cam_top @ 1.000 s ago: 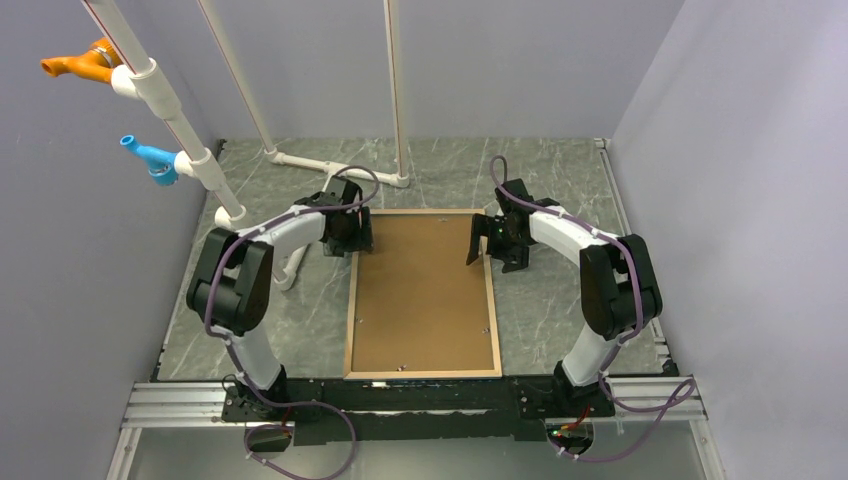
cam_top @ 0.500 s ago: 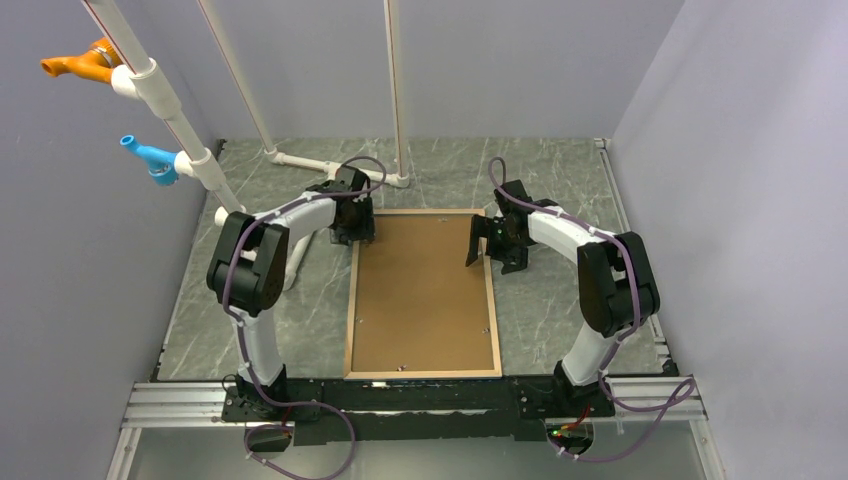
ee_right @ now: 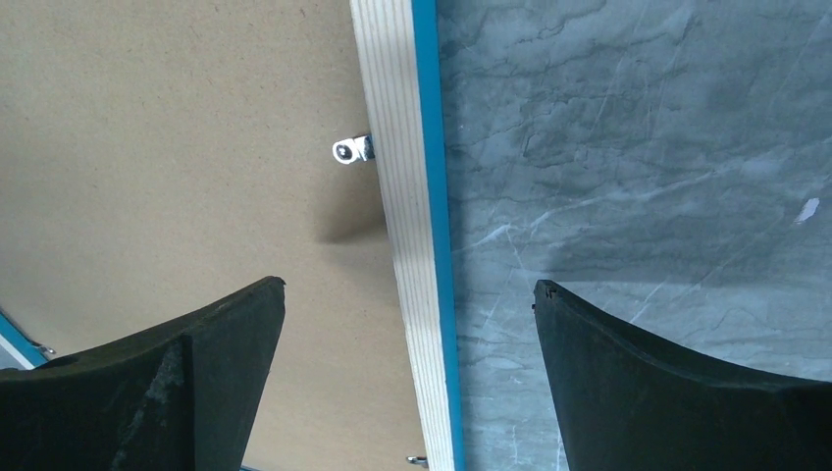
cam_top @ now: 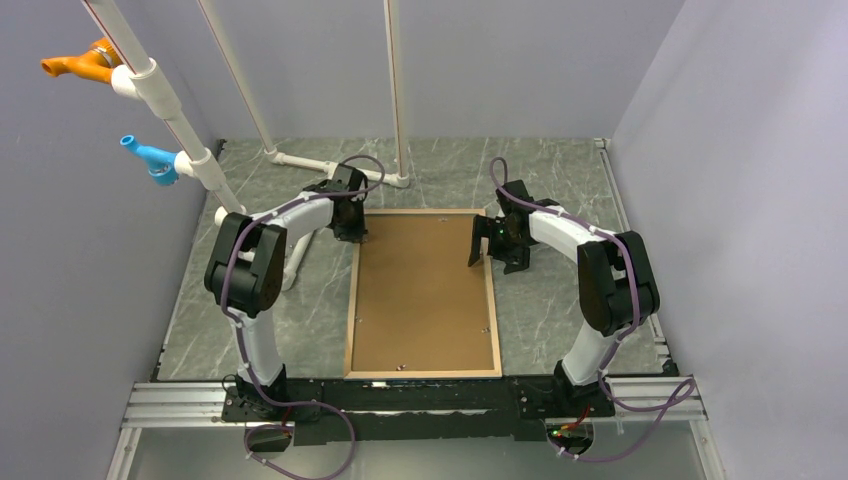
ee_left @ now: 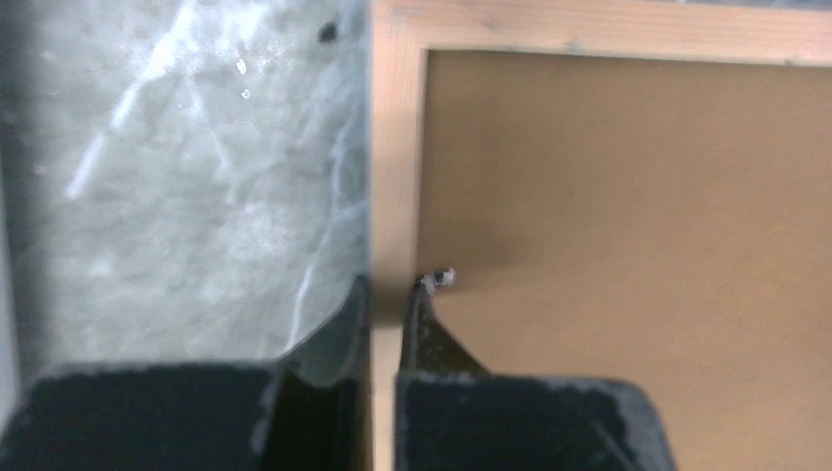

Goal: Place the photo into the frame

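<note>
Gripping the frame [ee_left: 397,147] edge: left pincer [ee_left: 390,289]

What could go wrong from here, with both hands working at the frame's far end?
1. The left hand looks closed across the frame at its left rail, beside the left clip; lifting could drag the frame rather than free the backing board.
2. The right hand straddles the right rail, open; the right clip lies ahead of its fingers, so closing there might miss it.

Left tool [ee_left: 390,287], wide a second ago, now tight on the frame [ee_left: 397,147] rail.
</note>
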You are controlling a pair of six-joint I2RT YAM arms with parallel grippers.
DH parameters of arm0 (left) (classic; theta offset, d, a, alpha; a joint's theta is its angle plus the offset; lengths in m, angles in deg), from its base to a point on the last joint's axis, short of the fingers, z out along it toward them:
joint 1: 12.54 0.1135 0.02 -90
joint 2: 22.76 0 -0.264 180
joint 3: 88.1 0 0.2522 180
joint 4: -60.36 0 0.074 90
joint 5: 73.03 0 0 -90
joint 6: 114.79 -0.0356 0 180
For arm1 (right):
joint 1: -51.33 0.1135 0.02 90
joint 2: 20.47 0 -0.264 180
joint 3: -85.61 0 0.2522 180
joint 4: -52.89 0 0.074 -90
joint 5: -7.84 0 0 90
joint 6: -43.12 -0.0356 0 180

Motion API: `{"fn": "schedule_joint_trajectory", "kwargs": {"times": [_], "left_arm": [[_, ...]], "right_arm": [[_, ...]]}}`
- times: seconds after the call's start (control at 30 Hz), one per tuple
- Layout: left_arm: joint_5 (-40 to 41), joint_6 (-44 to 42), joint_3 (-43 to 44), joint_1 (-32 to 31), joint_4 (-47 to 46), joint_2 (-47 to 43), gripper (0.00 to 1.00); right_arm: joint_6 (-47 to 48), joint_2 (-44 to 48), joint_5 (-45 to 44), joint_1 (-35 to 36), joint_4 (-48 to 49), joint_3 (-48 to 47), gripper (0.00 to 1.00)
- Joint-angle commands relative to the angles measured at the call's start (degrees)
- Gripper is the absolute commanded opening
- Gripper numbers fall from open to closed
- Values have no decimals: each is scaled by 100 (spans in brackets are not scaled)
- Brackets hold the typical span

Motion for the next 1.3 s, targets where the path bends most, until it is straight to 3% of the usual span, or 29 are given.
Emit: {"fn": "schedule_joint_trajectory", "kwargs": {"times": [0.0, 0.17, 0.3, 0.4, 0.5, 0.77, 0.97, 1.1, 1.27], "left_arm": [[55, -124, -207, -27, -71, 71, 0], [-168, -77, -249, -27, -64, -166, 3], [-370, 41, -448, -27, -52, -735, 26], [-464, 148, -621, -27, 70, -1167, 52], [-517, 239, -886, -27, 206, -1602, 61], [-1131, 618, -2308, -36, -53, -2656, 65], [-1670, 895, -3068, -103, -698, -2706, 64], [-1855, 957, -2939, -311, -933, -2359, 64], [-1851, 884, -2012, -699, -778, -1726, 63]], "right_arm": [[81, -16, -12, -40, 14, -112, 100], [82, 59, -28, -35, -14, -59, 100], [82, 174, -44, -44, -45, -12, 100], [82, 277, -58, -45, -76, 47, 100], [73, 404, -31, -42, -92, 164, 100], [-102, 878, 143, -45, -91, 701, 100], [-296, 1345, 507, -3, 54, 1334, 100], [-494, 1594, 756, 193, 215, 1736, 100], [-872, 1932, 986, 547, 435, 2189, 100]]}}
